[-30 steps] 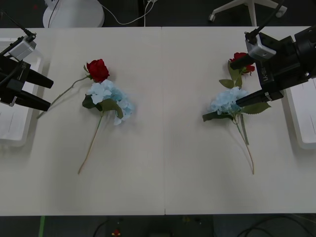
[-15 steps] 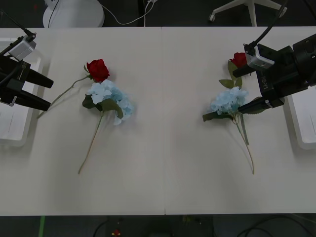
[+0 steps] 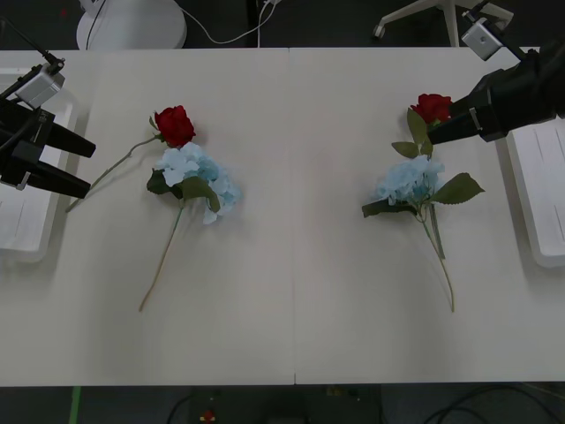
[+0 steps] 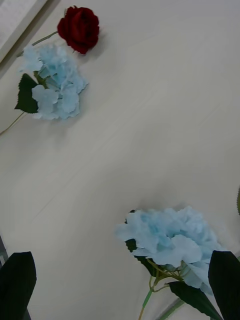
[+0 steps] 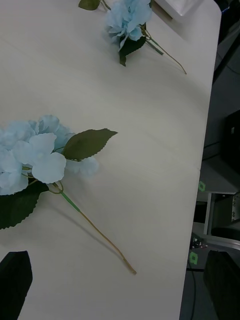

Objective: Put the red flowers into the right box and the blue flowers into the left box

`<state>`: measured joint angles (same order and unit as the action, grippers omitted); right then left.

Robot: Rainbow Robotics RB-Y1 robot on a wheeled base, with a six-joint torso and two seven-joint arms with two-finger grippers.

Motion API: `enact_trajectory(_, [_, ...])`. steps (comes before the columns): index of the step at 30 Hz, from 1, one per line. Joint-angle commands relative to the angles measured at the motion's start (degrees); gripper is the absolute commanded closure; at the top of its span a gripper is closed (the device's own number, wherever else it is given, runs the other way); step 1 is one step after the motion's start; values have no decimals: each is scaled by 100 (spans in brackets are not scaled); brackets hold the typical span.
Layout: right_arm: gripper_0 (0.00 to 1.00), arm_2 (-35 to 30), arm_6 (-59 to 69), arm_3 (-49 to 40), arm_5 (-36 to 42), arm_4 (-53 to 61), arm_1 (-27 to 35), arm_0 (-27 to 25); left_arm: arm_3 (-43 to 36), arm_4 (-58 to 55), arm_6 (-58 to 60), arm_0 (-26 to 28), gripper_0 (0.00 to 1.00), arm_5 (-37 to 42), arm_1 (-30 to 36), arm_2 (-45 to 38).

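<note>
Red flowers lie on the white table point(image 3: 291, 291), one on each side: the left rose point(image 3: 174, 125) sits just above and touching a blue cluster point(image 3: 196, 178), and the right rose point(image 3: 432, 108) sits above the other blue cluster point(image 3: 409, 180), their stems crossing below. The left pair's stems trail toward the near and left edges; the right pair's stem runs down toward the near edge.

The right box point(image 3: 540, 199) stands at the table's right edge and the left box point(image 3: 26, 216) at its left edge, the left rose's stem end right beside it.

The right gripper point(image 3: 440, 127) hangs just beside the right rose, between it and the right box. The wrist view shows its black fingers point(image 4: 17, 282) spread wide at the two corners, nothing between them, with the right blue cluster below the camera.

The left gripper point(image 3: 81, 168) hovers over the left box's inner edge, its black fingers parted and holding nothing, pointing toward the left rose's stem.
</note>
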<state>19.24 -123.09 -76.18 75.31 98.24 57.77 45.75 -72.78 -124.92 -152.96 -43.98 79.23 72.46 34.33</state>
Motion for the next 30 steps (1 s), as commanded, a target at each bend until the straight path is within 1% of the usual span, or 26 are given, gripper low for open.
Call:
enact_trajectory(1, [0,-149,892,640,10,-657,-319,681,10,-68,-204,-269,0,49,5,-137])
enact_trajectory(5, [0,-149,1375,1255,10,-1281,-566,979,10,-68,-204,-269,0,49,5,-137])
enact_trajectory(7, [0,-149,1692,1677,1,-1887,-785,1173,10,-68,-204,-269,0,49,5,-137])
enact_trajectory(10, [0,-149,1947,2020,-43,-2520,-970,1305,10,-68,-204,-269,0,49,5,-137])
enact_trajectory(18, [0,-149,2325,2477,-175,-3865,-1418,1348,10,-68,-204,-269,0,49,5,-137])
enact_trajectory(26, [0,-219,2500,3039,-825,-4656,-1928,1348,10,-68,-204,-269,0,49,5,-137])
enact_trajectory(30, [0,-404,2588,3329,-1036,-4744,-2148,1348,10,-68,-204,-269,0,49,5,-137])
